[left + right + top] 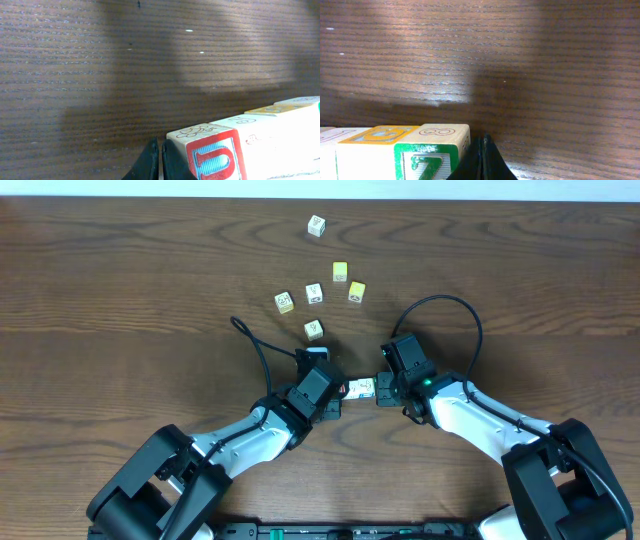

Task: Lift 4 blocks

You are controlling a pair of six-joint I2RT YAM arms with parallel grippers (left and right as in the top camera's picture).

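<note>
Overhead view: row of small wooden letter cubes (362, 388) clamped endwise between left gripper (337, 392) and right gripper (381, 388); each claw's own fingers pressed together.

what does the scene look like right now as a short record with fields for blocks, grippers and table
row of small wooden letter cubes: lined up between the two grippers
left end: red-faced wooden cube, letter U, against the left gripper
right end: green-faced wooden cube, green Z, against the right gripper
left gripper: shut
right gripper: shut
loose wooden cubes: six, farther out on the dark wooden table
row off the table: cannot tell
</note>
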